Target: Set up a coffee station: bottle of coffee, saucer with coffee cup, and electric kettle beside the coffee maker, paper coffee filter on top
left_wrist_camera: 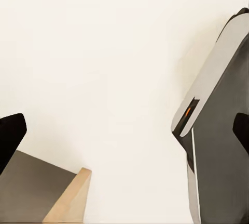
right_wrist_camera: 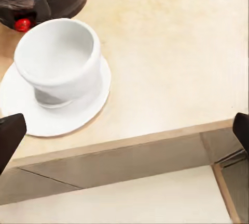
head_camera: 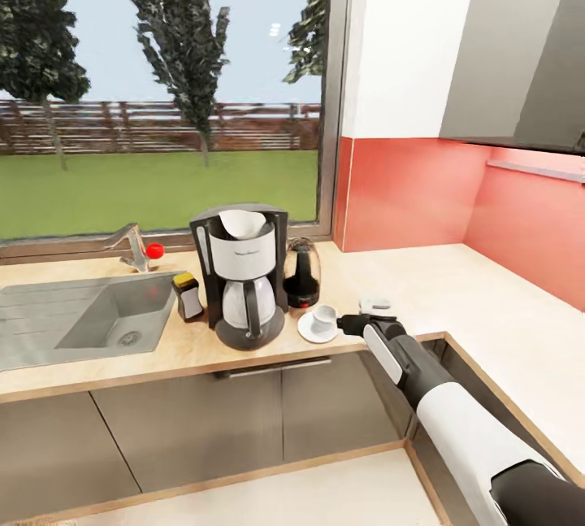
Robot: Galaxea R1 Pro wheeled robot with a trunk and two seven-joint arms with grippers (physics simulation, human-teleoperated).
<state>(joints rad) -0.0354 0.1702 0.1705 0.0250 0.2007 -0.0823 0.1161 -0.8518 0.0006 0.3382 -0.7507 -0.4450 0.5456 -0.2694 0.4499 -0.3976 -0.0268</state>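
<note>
A light wood desk (head_camera: 455, 282) with an inset steel sink (head_camera: 81, 315) is seen below a window. Near its front edge, the coffee maker (head_camera: 241, 274) is topped by the paper coffee filter (head_camera: 242, 222). The bottle of coffee (head_camera: 188, 296) is placed between it and the sink; the electric kettle (head_camera: 301, 272) is set just behind, toward the corner. The coffee cup (head_camera: 324, 317) is seated on the saucer (head_camera: 316, 329) at the front edge. The right end effector (head_camera: 351, 324) is held open just beside the saucer, gripping nothing. The left end effector (left_wrist_camera: 124, 135) is spread open over pale floor.

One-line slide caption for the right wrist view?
Open right hand hovering near the coffee cup seated on its saucer at the countertop edge.
</note>
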